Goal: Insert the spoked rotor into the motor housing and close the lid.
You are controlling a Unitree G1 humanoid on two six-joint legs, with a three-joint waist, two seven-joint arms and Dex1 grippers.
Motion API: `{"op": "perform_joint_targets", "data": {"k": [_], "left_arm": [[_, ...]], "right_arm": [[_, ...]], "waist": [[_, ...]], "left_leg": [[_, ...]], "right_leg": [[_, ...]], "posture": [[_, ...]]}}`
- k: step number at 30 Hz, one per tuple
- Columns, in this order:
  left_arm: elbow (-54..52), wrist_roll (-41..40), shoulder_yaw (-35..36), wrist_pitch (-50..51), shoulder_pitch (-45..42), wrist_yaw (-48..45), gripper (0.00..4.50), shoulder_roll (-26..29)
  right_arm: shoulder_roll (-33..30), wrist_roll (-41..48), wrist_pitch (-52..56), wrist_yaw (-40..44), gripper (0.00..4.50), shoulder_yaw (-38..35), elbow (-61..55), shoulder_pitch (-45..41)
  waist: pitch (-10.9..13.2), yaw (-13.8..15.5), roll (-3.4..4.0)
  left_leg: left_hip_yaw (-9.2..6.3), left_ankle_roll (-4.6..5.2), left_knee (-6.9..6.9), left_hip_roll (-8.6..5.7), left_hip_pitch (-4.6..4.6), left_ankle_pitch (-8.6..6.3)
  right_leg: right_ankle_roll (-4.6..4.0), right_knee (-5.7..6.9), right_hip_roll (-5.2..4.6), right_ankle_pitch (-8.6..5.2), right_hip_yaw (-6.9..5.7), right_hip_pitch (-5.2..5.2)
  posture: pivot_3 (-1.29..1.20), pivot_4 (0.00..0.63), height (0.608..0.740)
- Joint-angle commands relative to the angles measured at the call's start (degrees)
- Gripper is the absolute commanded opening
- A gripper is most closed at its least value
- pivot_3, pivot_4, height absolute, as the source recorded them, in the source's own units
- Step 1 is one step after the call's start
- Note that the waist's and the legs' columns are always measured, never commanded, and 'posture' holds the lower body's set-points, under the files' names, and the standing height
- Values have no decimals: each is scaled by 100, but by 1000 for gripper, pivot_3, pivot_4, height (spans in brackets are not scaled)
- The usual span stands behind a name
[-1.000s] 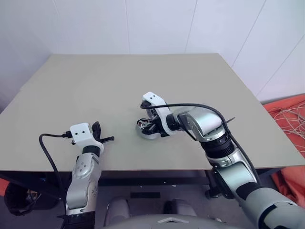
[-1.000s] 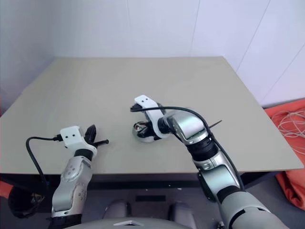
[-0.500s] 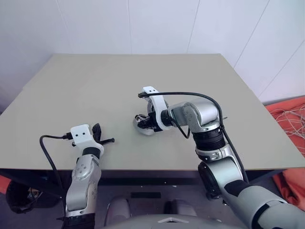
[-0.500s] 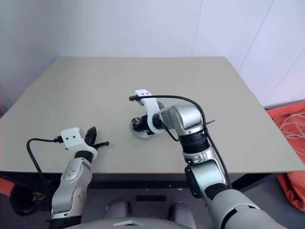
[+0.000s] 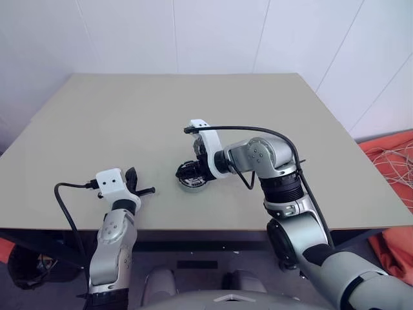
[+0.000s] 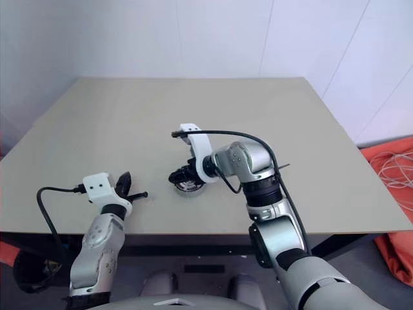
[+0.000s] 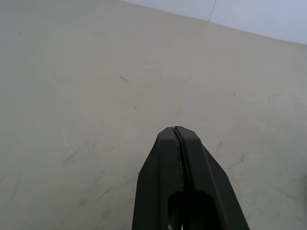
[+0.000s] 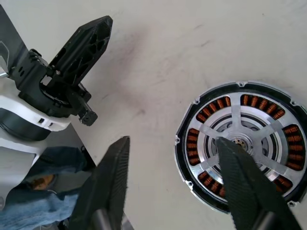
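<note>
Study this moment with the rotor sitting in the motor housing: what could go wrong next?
1. The open right end effector hangs just over the spoked rotor, one finger crossing its hub; a careless retreat might snag a spoke and lift it from the motor housing.
2. The closed left end effector points at bare table, so the housing may slide if nudged.

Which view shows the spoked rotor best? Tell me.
The right wrist view: the spoked rotor sits in the motor housing, spokes and copper windings clearly visible. Both eye views show it small, beside the right gripper.
</note>
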Motion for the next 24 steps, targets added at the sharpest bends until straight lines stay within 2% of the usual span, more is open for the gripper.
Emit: {"op": "perform_joint_targets", "data": {"k": [1,5,10,15,24], "left_arm": [[-97,-26,25,-50,-123,-24,0,24],[-76,-33,31,-42,-152,-34,0,32],[-40,-47,36,-41,-192,-55,0,48],[-33,-53,41,-36,-197,-64,0,47],[-47,-57,39,-15,-184,-66,0,46]], "right_arm": [[51,302,21,72,4394,-183,-236,-278],[-482,440,-1019,784,4454,468,-692,-288],[-1554,43,-3108,2120,4454,1669,-1172,-149],[-1998,-499,-4615,2794,4454,2234,-1003,-82],[-2213,-1622,-6572,3471,4454,2933,-426,-38]], "waist": [[0,0,0],[0,34,0],[-1,102,-2],[-2,95,-4],[-3,82,-8]], "left_leg": [[0,0,0,0,3,0],[0,0,-1,0,17,0],[1,1,-5,1,34,-1],[2,2,-3,0,33,-1],[2,17,0,1,30,-9]], "right_leg": [[1,0,0,0,0,3],[6,-2,-1,-3,0,18],[9,-5,-1,-5,1,31],[8,-3,-1,-5,1,30],[4,-3,0,-3,1,29]], "posture": [[0,0,740],[0,0,740],[0,0,740],[0,0,740],[0,0,740]]}}
